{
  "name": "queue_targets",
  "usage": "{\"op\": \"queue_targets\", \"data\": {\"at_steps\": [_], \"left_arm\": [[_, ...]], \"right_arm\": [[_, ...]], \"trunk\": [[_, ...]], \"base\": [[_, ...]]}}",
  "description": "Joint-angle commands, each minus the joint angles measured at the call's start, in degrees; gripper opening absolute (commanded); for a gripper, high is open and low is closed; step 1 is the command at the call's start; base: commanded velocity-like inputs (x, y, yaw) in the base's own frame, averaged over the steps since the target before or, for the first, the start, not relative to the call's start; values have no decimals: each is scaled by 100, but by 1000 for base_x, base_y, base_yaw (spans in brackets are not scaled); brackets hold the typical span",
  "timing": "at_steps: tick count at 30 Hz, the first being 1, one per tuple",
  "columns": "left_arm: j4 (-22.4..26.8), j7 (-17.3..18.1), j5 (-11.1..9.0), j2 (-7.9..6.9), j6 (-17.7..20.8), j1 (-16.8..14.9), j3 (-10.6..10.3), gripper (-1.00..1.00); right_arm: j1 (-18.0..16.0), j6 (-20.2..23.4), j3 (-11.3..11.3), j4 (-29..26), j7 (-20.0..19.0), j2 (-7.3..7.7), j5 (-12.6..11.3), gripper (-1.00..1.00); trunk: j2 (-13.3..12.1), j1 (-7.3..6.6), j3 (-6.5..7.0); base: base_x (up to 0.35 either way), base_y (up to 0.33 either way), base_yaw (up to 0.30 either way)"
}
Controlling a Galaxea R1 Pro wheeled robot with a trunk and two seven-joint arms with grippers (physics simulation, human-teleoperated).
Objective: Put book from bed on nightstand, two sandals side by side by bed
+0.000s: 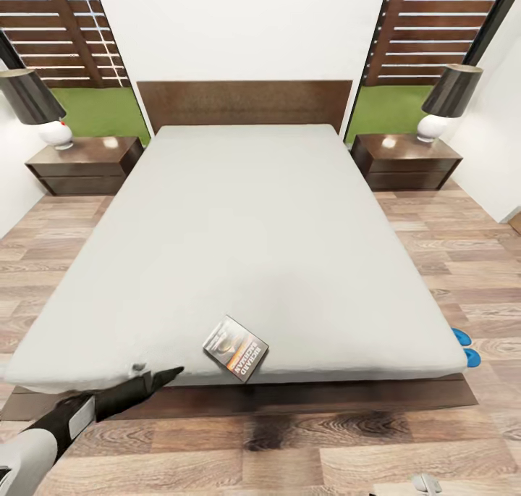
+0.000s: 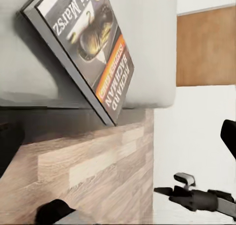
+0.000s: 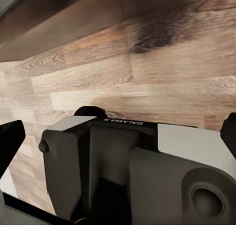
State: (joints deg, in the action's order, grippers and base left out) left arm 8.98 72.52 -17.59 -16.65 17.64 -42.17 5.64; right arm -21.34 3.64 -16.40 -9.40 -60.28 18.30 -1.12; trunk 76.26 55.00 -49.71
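Observation:
The book (image 1: 235, 348) lies flat on the pale mattress of the bed (image 1: 253, 213), close to its foot edge. My left gripper (image 1: 163, 376) hovers open at that edge, just left of the book and not touching it. In the left wrist view the book (image 2: 88, 48) fills the space ahead, with the fingertips (image 2: 10, 146) wide apart. Two blue sandals (image 1: 465, 346) peek out on the floor by the bed's right side, partly hidden by the mattress. My right gripper (image 3: 118, 136) is open and empty, low over the floor. A nightstand (image 1: 85, 164) stands left of the headboard, the other nightstand (image 1: 405, 160) right.
Each nightstand carries a lamp with a black shade (image 1: 29, 98) (image 1: 452, 90). Wood-plank floor (image 1: 289, 445) runs round the bed. The dark bed frame (image 1: 325, 398) juts out below the mattress. My own base (image 3: 123, 171) shows under the right gripper.

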Motion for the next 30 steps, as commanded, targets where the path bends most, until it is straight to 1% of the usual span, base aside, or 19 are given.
{"op": "queue_targets", "data": {"at_steps": [1, 3, 4, 7, 8, 13, 15, 16, 17, 18, 19, 20, 21, 22, 25, 30], "left_arm": [[-144, 132, 42, -67, -154, 114, 71, 100], [-450, 240, 63, -178, -544, 317, 70, 100], [-515, 257, 68, -194, -646, 360, 68, 100], [-716, 299, 62, -242, -1176, 522, 62, 100], [-742, 295, 59, -249, -1272, 576, 61, 100], [-777, 245, 62, -258, -1496, 873, 60, 100], [-780, 120, 63, -257, -1655, 948, 60, 100], [-782, -135, 63, -252, -1841, 995, 57, 100], [-782, -249, 63, -248, -1896, 1005, 56, 100], [-783, -735, 63, -231, -2012, 1024, 55, 100], [-783, -1023, 63, -220, -2059, 1031, 54, 100], [-783, -1247, 63, -194, -2089, 1036, 55, 100], [-784, -1393, 63, -149, -2110, 1039, 56, 100], [-784, -1487, 69, -97, -2124, 1040, 58, 100], [-784, -1623, 67, -24, -2142, 1043, 56, 100], [-784, -1691, 63, 30, -2150, 1044, 55, 100]], "right_arm": [[-2, 36, -12, 0, -21, 0, -11, 100], [-2, 33, -12, 0, -22, -1, -11, 100], [-2, 33, -12, 0, -22, -1, -11, 100], [-2, 38, -12, 0, -26, -2, -11, 100], [-2, 38, -12, 0, -27, -2, -11, 100], [-2, 40, -12, 0, -22, -2, -11, 100], [-2, 43, -12, 0, -25, -2, -11, 100], [-2, 46, -12, 0, -26, -3, -11, 100], [-2, 46, -12, 0, -27, -3, -11, 100], [-2, 48, -12, 0, -26, -2, -11, 100], [-2, 48, -12, 0, -23, -5, -11, 100], [-2, 48, -12, 0, -22, -12, -11, 100], [-2, 47, -12, 0, -21, -19, -11, 100], [-2, 43, -12, 0, -20, -27, -11, 100], [-2, 26, -12, -1, -2, -40, -8, 100], [-2, 4, -12, 0, 14, -51, -8, 100]], "trunk": [[-40, -23, 16], [-120, -66, 52], [-160, -88, 70], [-280, -154, 124], [-320, -176, 142], [-521, -286, 231], [-601, -330, 267], [-641, -352, 285], [-681, -374, 303], [-721, -396, 321], [-761, -418, 339], [-802, -440, 357], [-842, -462, 375], [-882, -484, 393], [-1002, -550, 447], [-1203, -660, 537]], "base": [[0, 0, 0], [0, 0, 0], [0, 0, 0], [0, 0, 0], [0, 0, 0], [0, 0, 0], [0, 0, 0], [0, 0, 0], [0, 0, 0], [0, 0, 0], [0, 0, 0], [0, 0, 0], [0, 0, 0], [0, 0, 0], [0, 0, 0], [0, 0, 0]]}}
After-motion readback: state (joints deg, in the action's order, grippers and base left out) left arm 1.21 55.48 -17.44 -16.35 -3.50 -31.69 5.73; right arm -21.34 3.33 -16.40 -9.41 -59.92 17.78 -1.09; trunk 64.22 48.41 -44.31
